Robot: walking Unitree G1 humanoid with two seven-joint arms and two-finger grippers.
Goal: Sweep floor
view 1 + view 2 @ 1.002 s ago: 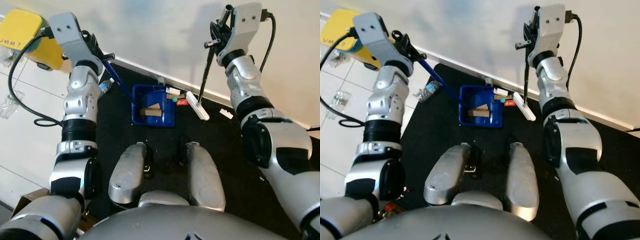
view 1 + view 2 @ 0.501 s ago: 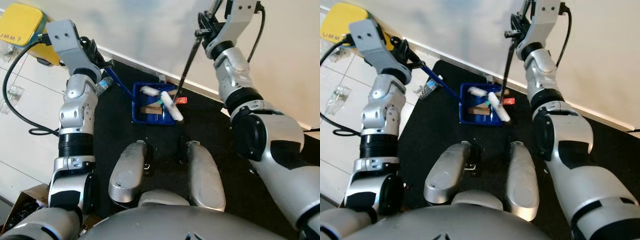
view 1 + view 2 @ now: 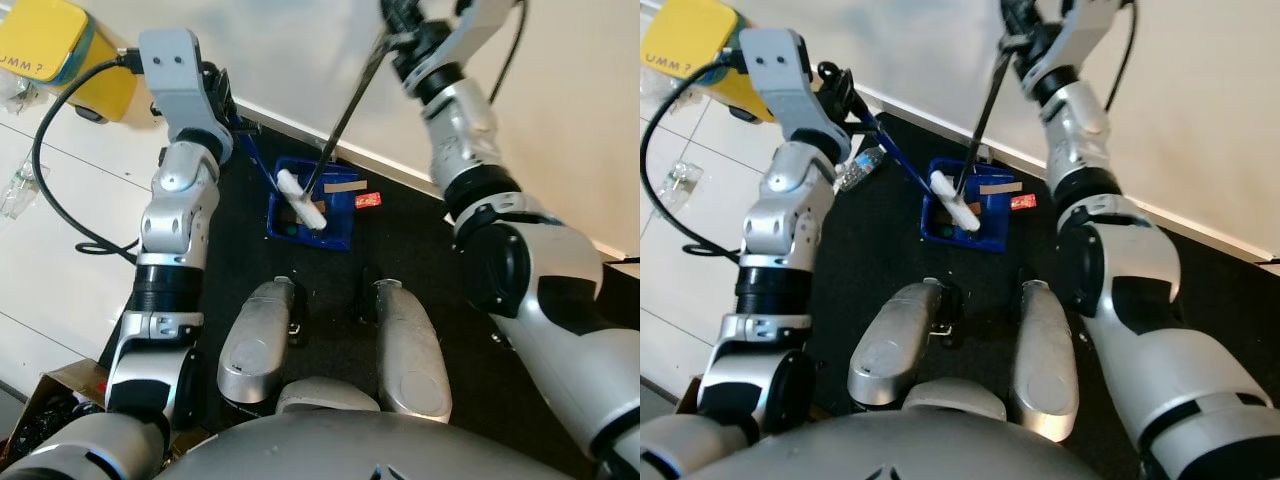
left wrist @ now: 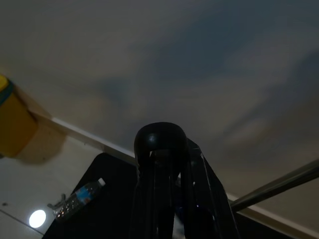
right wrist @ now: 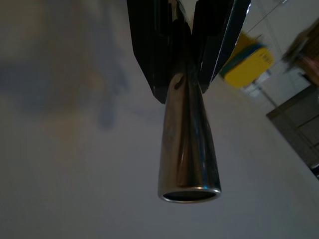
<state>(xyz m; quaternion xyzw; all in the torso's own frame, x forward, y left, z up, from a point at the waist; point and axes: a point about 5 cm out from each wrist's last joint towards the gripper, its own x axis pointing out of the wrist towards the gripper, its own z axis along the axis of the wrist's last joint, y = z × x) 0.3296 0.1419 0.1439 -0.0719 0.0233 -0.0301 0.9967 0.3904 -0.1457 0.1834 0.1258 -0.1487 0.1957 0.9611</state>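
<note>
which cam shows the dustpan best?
Right eye view: blue dustpan whole on the black mat, white broom head over it. Left eye view shows the same. Wrist views give handle ends in closed fingers.

Your head stereo pair looks forward and down, showing own torso, knees, black mat, blue dustpan by wall; both eyes share that scene, slightly offset. Your left wrist camera peers close along left gripper toward wall, bottle. Your right wrist camera sits very near metal broom handle, facing wall and yellow bin.
</note>
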